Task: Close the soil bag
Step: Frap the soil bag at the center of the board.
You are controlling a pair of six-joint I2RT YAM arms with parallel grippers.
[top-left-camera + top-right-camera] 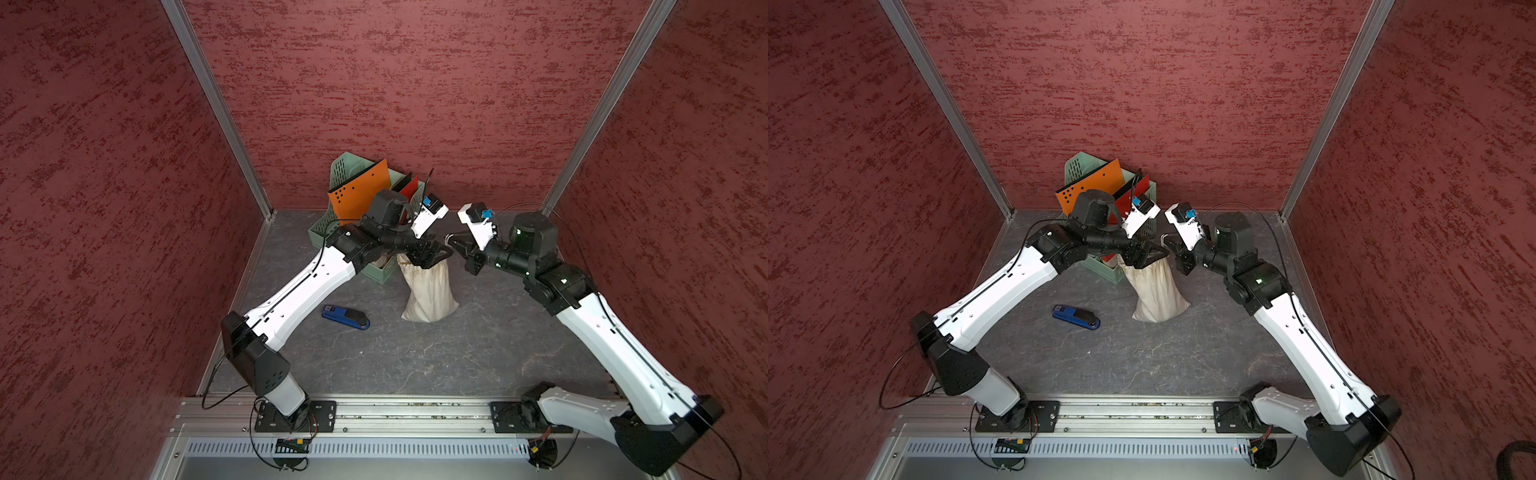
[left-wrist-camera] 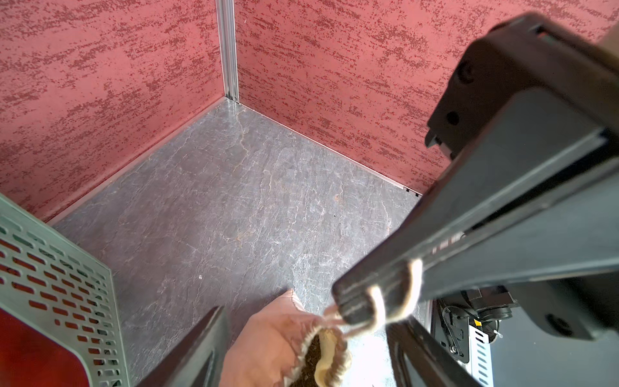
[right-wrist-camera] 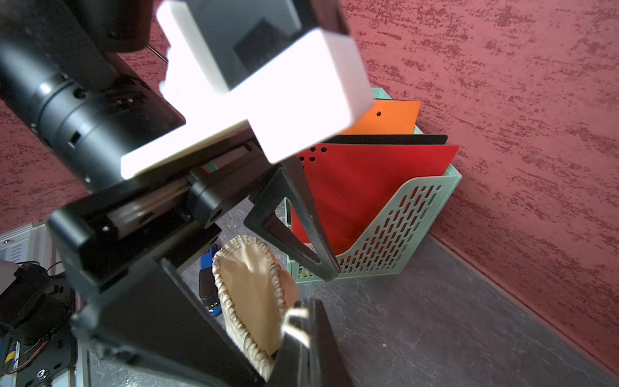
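Nearest on the grey worktop [image 1: 415,361] lies a blue stapler [image 1: 345,317], apart from the soil bag [image 1: 428,291], which stands upright near the middle, just beside the front corner of the green file holder [image 1: 321,231]. Above the bag's gathered neck, whose mouth gapes enough to show dark soil, the left gripper [image 1: 435,257] has its jaws spread, one on either side of the mouth, while the right gripper [image 2: 351,301] has its jaws pressed together, pinching the pale cord [image 2: 378,308]. Farthest back, orange [image 1: 359,191] and red [image 1: 409,189] folders lean in the holder against the red wall.
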